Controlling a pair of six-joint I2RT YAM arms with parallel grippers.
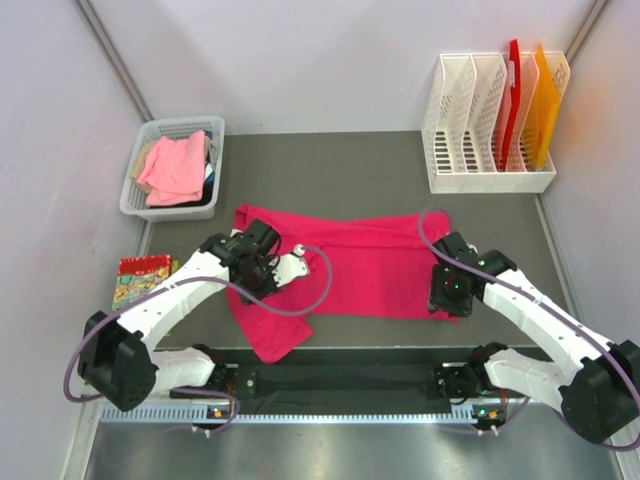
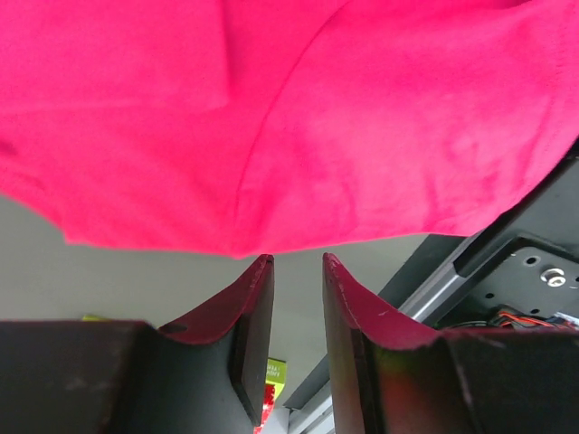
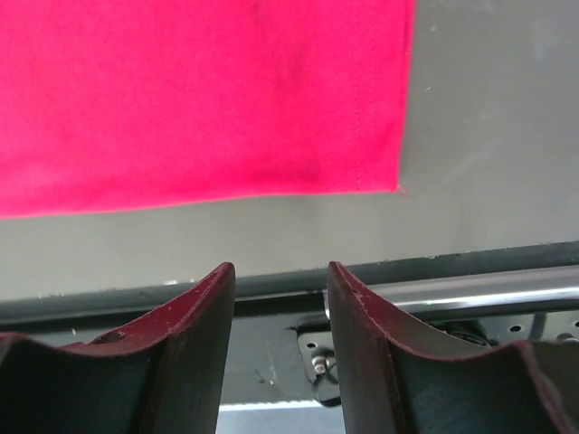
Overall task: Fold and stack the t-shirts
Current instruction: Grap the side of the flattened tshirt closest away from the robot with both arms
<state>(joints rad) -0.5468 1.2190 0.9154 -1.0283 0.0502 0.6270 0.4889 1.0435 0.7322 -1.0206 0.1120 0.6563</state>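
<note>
1. Magenta t-shirt (image 1: pixel 370 265): plain bright cloth, matte and soft, lying flat across the middle of the bench (image 1: pixel 370 170). It forms a broad band from left to right. At its left end a rounded flap reaches toward the bench's near edge.
2. In the right wrist view the shirt's near right corner is square, with a straight, thin hem on two sides. In the left wrist view faint stitched seams curve across the cloth, and its edge there is rounded.
3. Left gripper (image 2: pixel 297 258): it is over the shirt's left part, and its tips are just at the rounded cloth edge. The dark, curved fingers (image 2: pixel 244 307) stand a little apart with nothing between them, so the hand is released.
4. Right gripper (image 3: pixel 280 267): it hangs near the shirt's near right corner, just short of the hem and over bare bench. Its jaws are parted and empty, so it is also released.
5. Salmon-pink t-shirt (image 1: pixel 175 168): paler and crumpled, heaped on other dark cloth in a white slotted plastic basket (image 1: pixel 135 195) at the bench's far left corner.
6. A white ribbed plastic file rack (image 1: pixel 480 180) stands at the far right corner. It holds a red board (image 1: pixel 512 90) and an orange board (image 1: pixel 545 95), both upright.
7. A patterned packet (image 1: pixel 140 280) lies at the left edge.
</note>
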